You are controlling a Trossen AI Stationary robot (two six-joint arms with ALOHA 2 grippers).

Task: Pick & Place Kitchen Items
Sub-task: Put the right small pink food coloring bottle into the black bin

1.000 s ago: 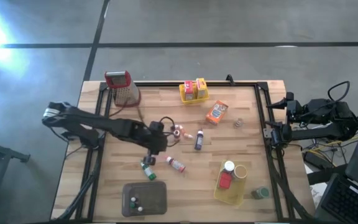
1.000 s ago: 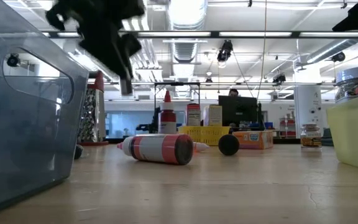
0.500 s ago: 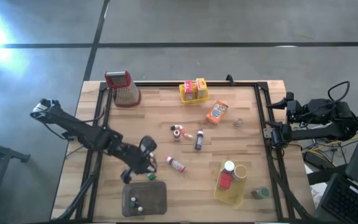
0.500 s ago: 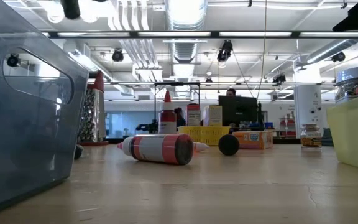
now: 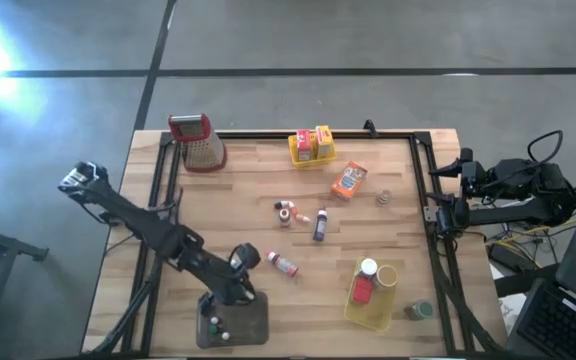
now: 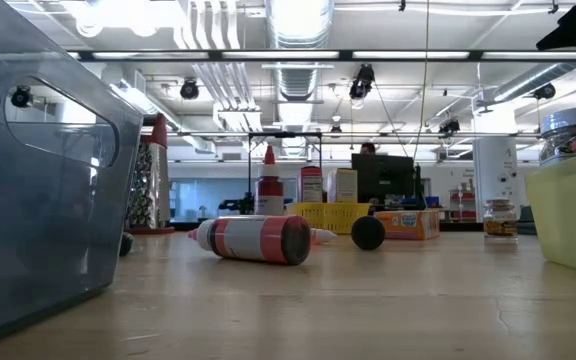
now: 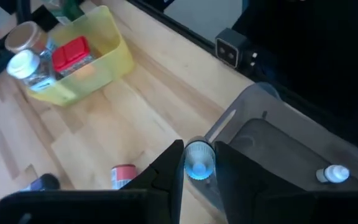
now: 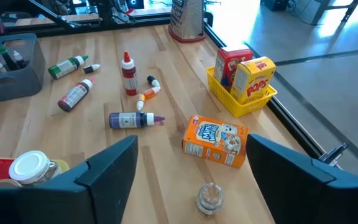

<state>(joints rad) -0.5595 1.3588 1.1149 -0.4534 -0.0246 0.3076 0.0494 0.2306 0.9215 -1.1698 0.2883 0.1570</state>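
My left gripper [image 5: 238,291] hangs over the far edge of the grey tray [image 5: 250,320], shut on a small bottle [image 7: 197,165] that shows only its round pale-blue end. In the tray lies a white-capped bottle [image 7: 333,174]. More kitchen items lie on the wooden table: a red-striped bottle [image 5: 283,265], a dark bottle [image 5: 320,225], a small bottle [image 5: 286,210], an orange box [image 5: 348,181] and a little jar [image 5: 383,198]. A green bottle [image 8: 68,66] lies by the tray. My right gripper [image 8: 197,177] waits open over the table's right edge. My left gripper pinches the small bottle between its two fingers [image 7: 174,163], one on each side of the bottle's body. I see it end-on, its round end [image 7: 197,169] facing the wrist camera. The fingers slant down toward the near edge. The bottle hangs clear above the tray's rim [image 7: 229,121].
A yellow basket [image 5: 311,158] with two boxes stands at the far edge, and the metal grater [image 5: 198,142] at the far left. Another yellow basket [image 5: 370,318] at the near right holds a red block and jars; a jar [image 5: 418,311] stands beside it.
My left gripper has swung from the middle of the table toward the near edge, to above the tray's far edge, carrying the small bottle and rolling as it went. It has left the low view. The things on the table have stayed in place.
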